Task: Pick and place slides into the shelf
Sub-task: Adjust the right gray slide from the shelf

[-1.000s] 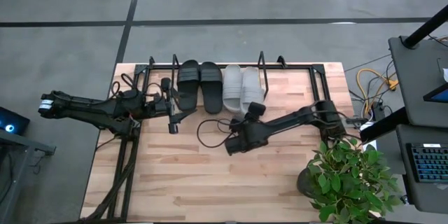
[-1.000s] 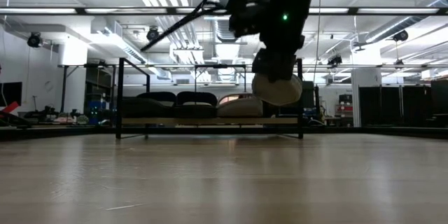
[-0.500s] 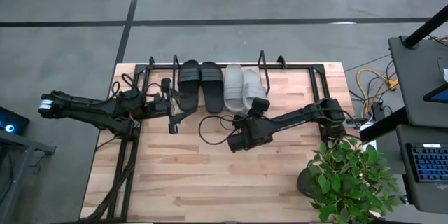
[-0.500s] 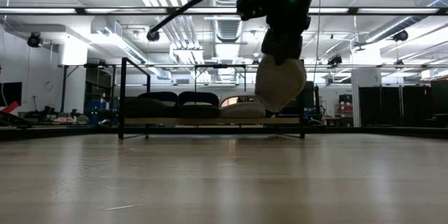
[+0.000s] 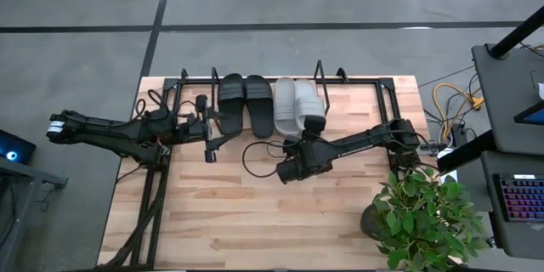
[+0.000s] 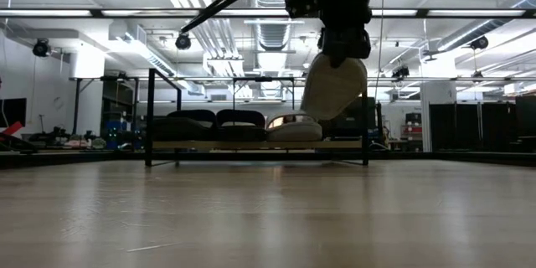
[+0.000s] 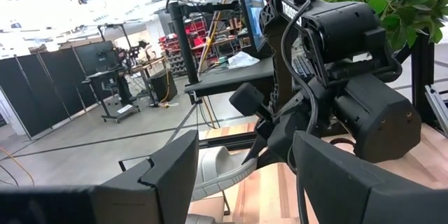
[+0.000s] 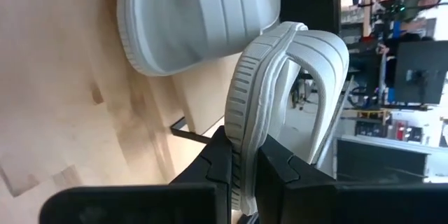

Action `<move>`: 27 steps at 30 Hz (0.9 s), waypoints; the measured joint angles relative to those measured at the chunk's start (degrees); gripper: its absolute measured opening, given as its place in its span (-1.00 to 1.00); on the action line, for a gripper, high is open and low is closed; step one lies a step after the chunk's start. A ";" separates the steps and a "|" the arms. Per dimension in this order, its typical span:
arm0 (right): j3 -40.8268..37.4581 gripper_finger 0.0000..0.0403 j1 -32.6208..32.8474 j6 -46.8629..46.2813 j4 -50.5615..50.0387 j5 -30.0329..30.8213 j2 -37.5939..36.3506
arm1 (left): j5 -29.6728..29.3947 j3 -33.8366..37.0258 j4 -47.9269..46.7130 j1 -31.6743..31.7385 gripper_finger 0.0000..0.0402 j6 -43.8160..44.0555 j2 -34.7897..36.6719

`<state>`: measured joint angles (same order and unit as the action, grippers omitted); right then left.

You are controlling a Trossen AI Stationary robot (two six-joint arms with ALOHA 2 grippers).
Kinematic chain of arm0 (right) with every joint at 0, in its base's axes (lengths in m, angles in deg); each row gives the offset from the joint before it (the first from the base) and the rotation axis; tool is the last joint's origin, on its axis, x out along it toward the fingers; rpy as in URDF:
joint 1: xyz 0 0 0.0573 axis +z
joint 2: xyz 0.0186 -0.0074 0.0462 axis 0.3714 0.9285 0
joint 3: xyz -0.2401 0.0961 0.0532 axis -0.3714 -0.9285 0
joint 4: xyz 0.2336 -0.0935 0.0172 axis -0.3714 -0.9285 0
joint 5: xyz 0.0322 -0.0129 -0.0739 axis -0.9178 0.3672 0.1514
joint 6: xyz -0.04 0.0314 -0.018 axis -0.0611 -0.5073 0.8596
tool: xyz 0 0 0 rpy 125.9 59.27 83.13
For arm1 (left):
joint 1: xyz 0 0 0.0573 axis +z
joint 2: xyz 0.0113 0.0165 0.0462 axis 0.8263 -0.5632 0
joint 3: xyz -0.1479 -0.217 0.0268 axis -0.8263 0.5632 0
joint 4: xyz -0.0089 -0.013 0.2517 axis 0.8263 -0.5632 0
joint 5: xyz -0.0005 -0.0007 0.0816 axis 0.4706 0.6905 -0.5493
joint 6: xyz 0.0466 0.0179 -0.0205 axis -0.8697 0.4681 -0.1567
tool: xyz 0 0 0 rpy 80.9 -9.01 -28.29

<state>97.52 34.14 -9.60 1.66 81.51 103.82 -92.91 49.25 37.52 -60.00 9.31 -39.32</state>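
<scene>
The shelf (image 5: 357, 80) stands along the table's far edge and its black frame (image 6: 149, 117) also shows in the low view. Two black slides (image 5: 245, 104) and one light grey slide (image 5: 285, 107) lie side by side on its board. My right gripper (image 5: 312, 125) is shut on the second grey slide (image 5: 307, 100), beside the first one (image 8: 196, 14). In the low view this slide (image 6: 335, 85) hangs tipped up under the gripper (image 6: 342, 48). My left gripper (image 5: 211, 130) waits open left of the black slides, seen open in its wrist view (image 7: 245, 182). My right gripper pinches the grey slide's sole rim (image 8: 242, 136) at its near end between the two fingers (image 8: 278, 162). It comes slanting down from the table's right side. The slide stands steeply tilted below the fingers, strap (image 8: 325, 77) to one side. Whether its lower end (image 6: 322, 114) touches the shelf does not show.
A potted plant (image 5: 425, 214) stands at the table's near right corner. A black cable loop (image 5: 255, 155) hangs above the table between the arms. The shelf's upright loops (image 5: 318, 71) rise beside the grey slides. Bare wood (image 5: 238, 221) stretches toward the near edge.
My right gripper has moved slightly toward the shelf and risen, keeping hold of the grey slide. The slide has tipped from nearly flat to steeply upright and now hangs higher above the shelf board.
</scene>
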 joint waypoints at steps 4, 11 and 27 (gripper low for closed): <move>0.51 -0.91 -0.41 0.66 -1.44 0.09 -0.02 | 0.02 0.00 -0.02 0.02 0.08 0.00 0.02; 0.45 -0.91 -1.61 4.92 -1.89 -1.36 -0.02 | 0.00 0.00 -0.02 0.01 0.08 0.00 0.02; -0.17 -0.91 -3.23 9.65 -2.78 -3.07 -0.02 | 0.00 0.00 -0.28 0.00 0.08 0.04 0.02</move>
<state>97.35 30.91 0.05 -1.12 78.45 103.80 -92.91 49.25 37.23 -60.00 9.36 -39.30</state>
